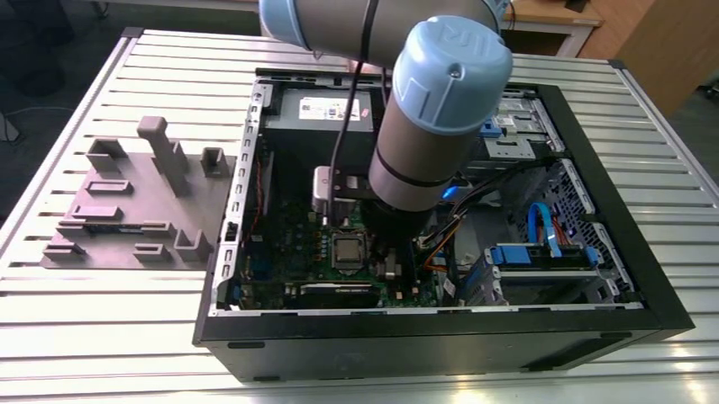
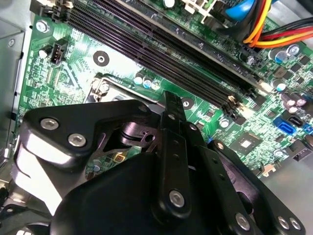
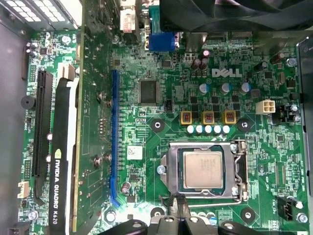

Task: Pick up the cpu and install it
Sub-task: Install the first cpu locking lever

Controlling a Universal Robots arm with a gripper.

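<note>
The cpu (image 3: 202,170) sits flat in the silver socket frame (image 3: 171,169) on the green motherboard (image 3: 254,93), lower centre of the first wrist view. The tool (image 2: 168,105) hovers just beside it; its jaws are together, with nothing between them.

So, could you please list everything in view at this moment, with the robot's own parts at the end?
cpu: one, silvery-grey, lying in the socket on the motherboard.
socket frame: one, silver, around the cpu.
motherboard: one, green, inside the computer case.
computer case: one, black, open-sided, lying on the slatted table.
graphics card: one, black, standing in a slot beside the blue slot.
memory slots: a row, black, seen in the second wrist view.
cables: a bundle, orange, yellow and red, at the board's edge.
fixture block: one, grey, on the table at the exterior view's left of the case.
table: one, pale slatted metal.
arm: one, grey with blue caps, reaching down into the case.
gripper: one, black, just beside the socket.
</note>
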